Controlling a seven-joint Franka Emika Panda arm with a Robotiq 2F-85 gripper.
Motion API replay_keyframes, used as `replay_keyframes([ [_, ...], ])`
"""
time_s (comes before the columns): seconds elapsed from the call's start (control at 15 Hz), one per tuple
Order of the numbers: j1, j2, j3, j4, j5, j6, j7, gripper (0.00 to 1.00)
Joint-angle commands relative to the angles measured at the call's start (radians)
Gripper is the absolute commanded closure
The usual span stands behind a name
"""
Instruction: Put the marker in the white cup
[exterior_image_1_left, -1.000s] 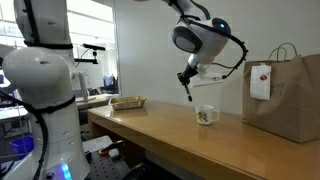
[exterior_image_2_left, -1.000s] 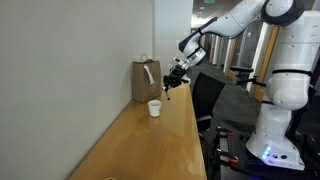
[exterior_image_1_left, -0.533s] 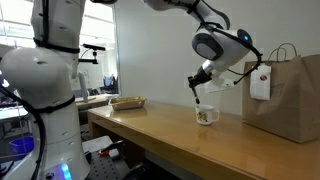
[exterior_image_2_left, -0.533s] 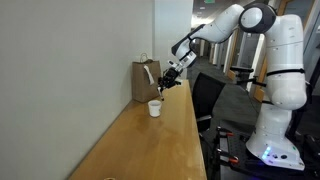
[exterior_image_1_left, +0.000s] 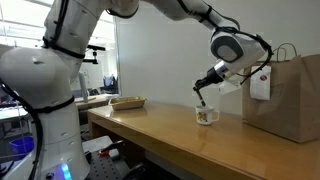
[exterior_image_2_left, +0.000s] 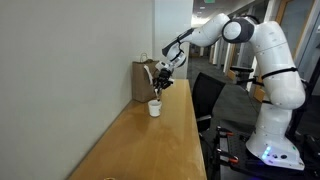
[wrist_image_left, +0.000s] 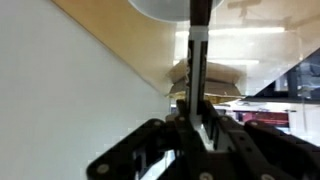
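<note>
Black robot gripper (exterior_image_1_left: 203, 91) is clamped on the thin dark marker (wrist_image_left: 198, 68), which hangs near upright, tip aimed down at the small white handled cup (exterior_image_1_left: 206, 116) right below it on the wooden table (exterior_image_1_left: 150, 126)

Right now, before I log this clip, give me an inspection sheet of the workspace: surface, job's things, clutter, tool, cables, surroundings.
Surface: long wooden table against a white wall.
Job's things: white cup upright on the table beside the bag. The marker hangs upright with its tip at the cup's mouth; cannot tell whether it is inside.
Clutter: brown paper bag with a white tag; shallow tray at the table's end away from the bag.
Grippers: tool shut on the marker, above the cup.
Cables: a dark cable loops beside the wrist.
Surroundings: dark chair beside the table.
</note>
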Motion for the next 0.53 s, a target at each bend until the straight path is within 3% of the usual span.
replay_keyframes([
  [0.0,-0.064,0.113,0.040,0.158,-0.033,-0.157,-0.042,0.95],
  [0.47,-0.108,0.290,0.092,0.375,-0.094,-0.272,-0.044,0.95],
])
